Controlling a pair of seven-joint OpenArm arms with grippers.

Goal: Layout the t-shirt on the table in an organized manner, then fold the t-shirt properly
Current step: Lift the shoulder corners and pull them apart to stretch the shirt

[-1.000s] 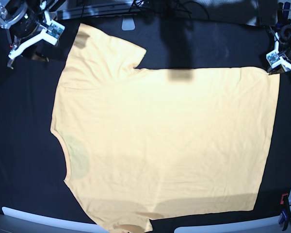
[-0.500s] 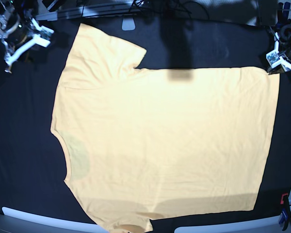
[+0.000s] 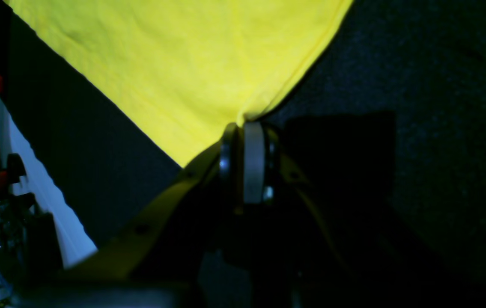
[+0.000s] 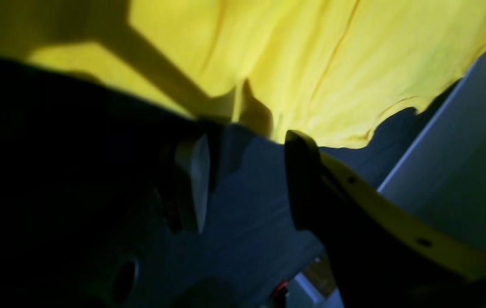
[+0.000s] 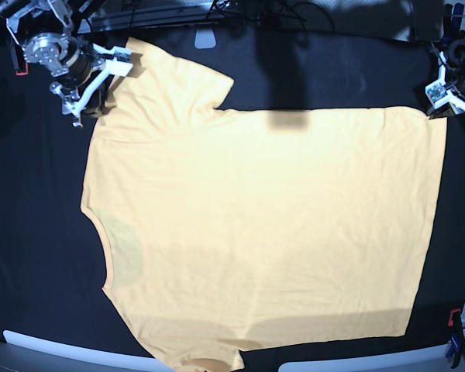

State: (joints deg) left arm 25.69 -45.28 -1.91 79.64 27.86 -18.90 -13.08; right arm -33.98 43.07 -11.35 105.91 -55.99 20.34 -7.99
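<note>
While the shirt lies spread: the t-shirt (image 5: 263, 232) covers most of the table (image 5: 31, 232), hem toward the right edge, neck toward the left, far sleeve by the far-left corner.
Left gripper (image 3: 243, 128): clenched on the hem corner near the far-right corner.
Right gripper (image 4: 247, 171): jaws apart, empty, beside the far sleeve.
Step done well: prob. take only the sleeve edge, lift low, keep the hem end taut, no dragging.
Wrist views: show the pinch & the gap betw. fingers.
Base view: shows overall lie, few wrinkles; grip there too small to read.
</note>
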